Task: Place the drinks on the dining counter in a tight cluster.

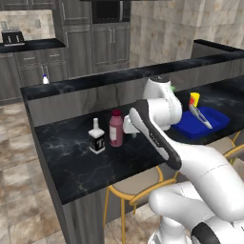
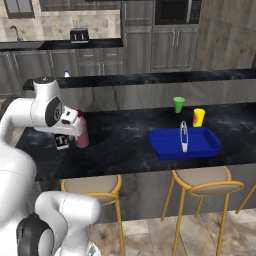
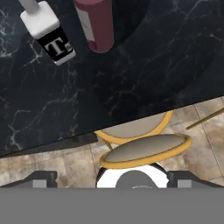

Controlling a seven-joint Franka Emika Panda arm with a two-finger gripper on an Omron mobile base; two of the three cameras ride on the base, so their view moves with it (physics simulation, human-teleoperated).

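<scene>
Where the dining counter (image 1: 71, 162) runs toward its left end, two of the drinks stand upright just beside each other: the square clear bottle (image 1: 96, 137) with the black label on the left, the maroon bottle (image 1: 116, 128) with the dark red cap on the right, both set back from the front edge. The small white bottle (image 1: 45, 79) with the blue cap stands well apart, behind the raised ledge, near its left end. The gripper (image 1: 127, 126) hangs just right of the maroon bottle, above the counter, its jaws spread wide and holding nothing. Toward the right end lies a blue tray (image 2: 210, 148) with a whisk (image 2: 183, 136) in it; a green cup (image 2: 178, 104) and a yellow cup (image 2: 199, 117) stand behind it. Yellow stools (image 2: 202, 181) stand below the front edge.
</scene>
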